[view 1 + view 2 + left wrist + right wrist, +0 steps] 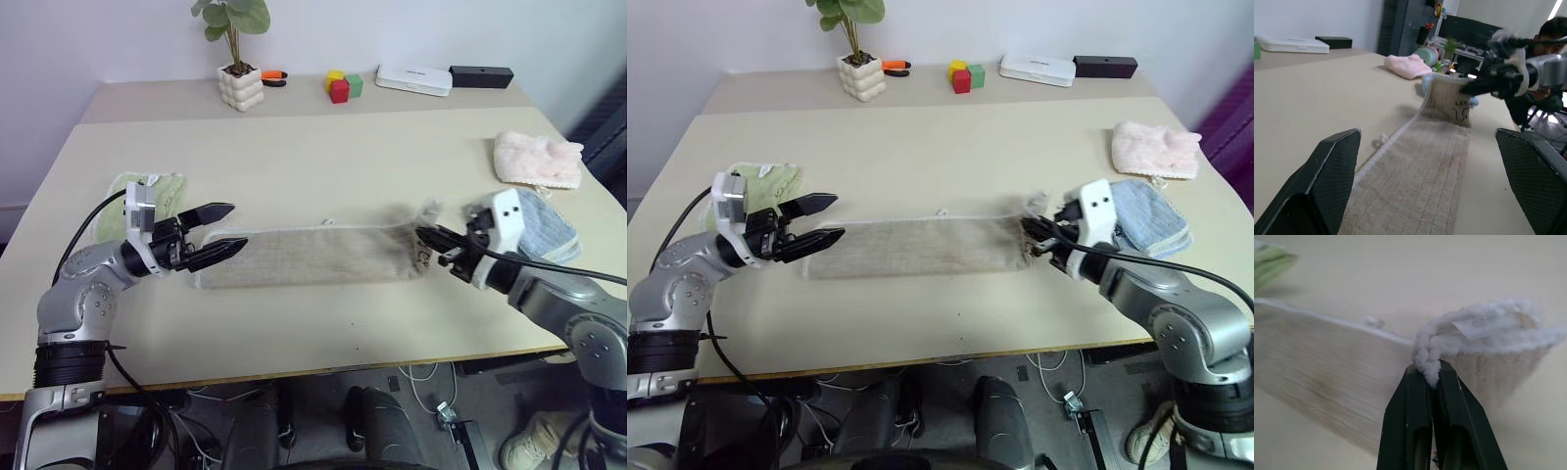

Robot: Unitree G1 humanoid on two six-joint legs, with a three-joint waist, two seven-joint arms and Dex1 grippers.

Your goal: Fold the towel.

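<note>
My right gripper [1431,374] is clenched on the whitish scalloped edging of the towel [309,257], pinching a bunched fold of it between both fingers at the towel's right end. That end is lifted off the tabletop [313,166] and curls upward, with the small dark embroidered mark [1461,111] showing on the raised part in my left wrist view. The rest of the towel lies flat as a long, narrow beige strip, running side to side across the middle of the tabletop, nearer the front edge than the back. A small white loop [329,223] sticks out from its far long edge.

My left gripper [227,229] is released, its two black fingers spread wide and holding nothing. It hovers at the towel's left end, pointing along the strip toward my right gripper.

A small light-green cloth [165,188] lies near the left edge of the tabletop, just behind my left wrist. A light-blue cloth [1150,217] lies near the right edge, beside my right gripper, and a pink cloth [535,158] sits behind it, toward the back right corner. Along the back edge stand a potted plant in a white pot [240,86], an orange-handled tool [274,77], coloured blocks [343,86], a white flat box [414,78] and a black bar-shaped box [481,75].
</note>
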